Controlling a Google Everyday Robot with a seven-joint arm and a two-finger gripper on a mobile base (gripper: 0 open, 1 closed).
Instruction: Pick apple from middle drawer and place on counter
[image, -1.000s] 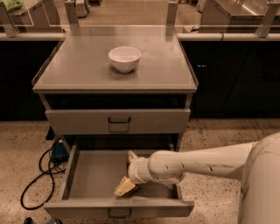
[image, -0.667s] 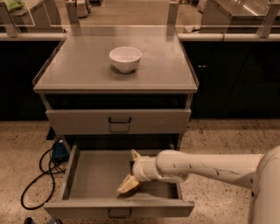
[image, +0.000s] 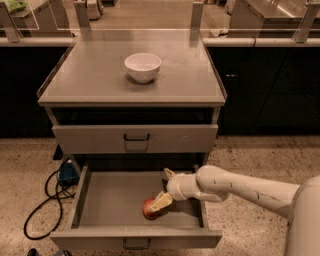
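Observation:
The apple, small and red-orange, lies on the floor of the open middle drawer, right of centre and near the front panel. My gripper reaches into the drawer from the right, just above and to the right of the apple. It is open, with one pale finger over the apple's upper right side and the other pointing toward the drawer's back. The grey counter is the cabinet top above.
A white bowl stands on the counter near its middle. The upper drawer front with a black loop handle is closed. A black cable and a blue object lie on the floor left of the cabinet.
My gripper has shifted to the right and slightly down inside the drawer. The apple, hidden behind the lower finger before, now shows beside it.

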